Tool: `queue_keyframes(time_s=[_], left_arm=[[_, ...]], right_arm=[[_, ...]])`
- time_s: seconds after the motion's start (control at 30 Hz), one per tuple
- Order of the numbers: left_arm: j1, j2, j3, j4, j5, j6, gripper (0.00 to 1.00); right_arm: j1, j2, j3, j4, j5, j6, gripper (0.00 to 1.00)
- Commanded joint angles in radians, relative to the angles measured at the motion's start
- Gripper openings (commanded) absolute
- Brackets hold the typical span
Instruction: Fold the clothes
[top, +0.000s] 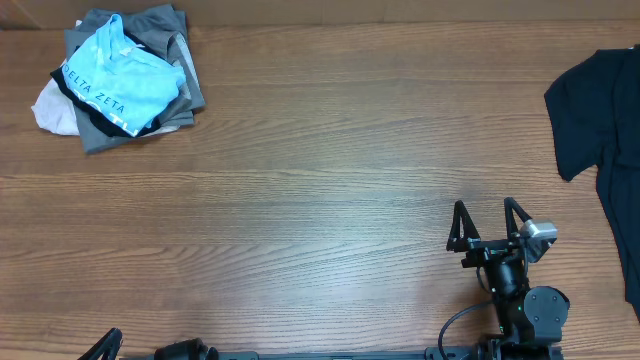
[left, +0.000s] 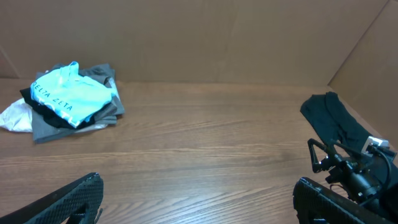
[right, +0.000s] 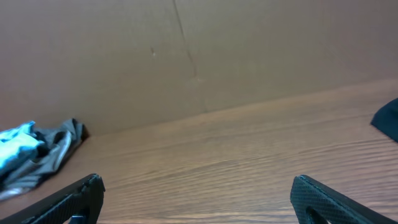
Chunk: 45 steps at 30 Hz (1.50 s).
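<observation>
Jaws of right end effector (top: 484, 206) spread wide, empty; left end effector (left: 196, 183) same, clothes (top: 120, 85) well apart

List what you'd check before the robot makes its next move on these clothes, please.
1. The left jaws and right jaws open, holding nothing: ok.
2. The sky-blue shirt on top of the pile, in plain view: ok.
3. That shirt lying flat for folding: not ok, crumpled.
4. The table in front of the pile free of obstacles: ok.
5. The black garment wholly in view: not ok, it runs past the right edge.
6. The pile within reach: cannot tell.
</observation>
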Motion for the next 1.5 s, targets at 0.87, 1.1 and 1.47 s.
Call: queue_keyframes(time_s=[0.87, 1.1, 1.47], left_arm=[[-0.009, -0.002, -0.003, 0.002, -0.002, 0.019, 1.0], [-0.009, -0.002, -0.003, 0.002, -0.002, 0.019, 1.0], [-0.009, -0.002, -0.003, 0.002, -0.003, 0.019, 1.0]], right_arm=[[0.035, -0.012, -0.011, -0.029, 0.016, -0.22, 1.0], [0.035, -0.012, -0.011, -0.029, 0.016, -0.22, 1.0], [0.035, -0.012, -0.011, -0.029, 0.016, -0.22, 1.0]])
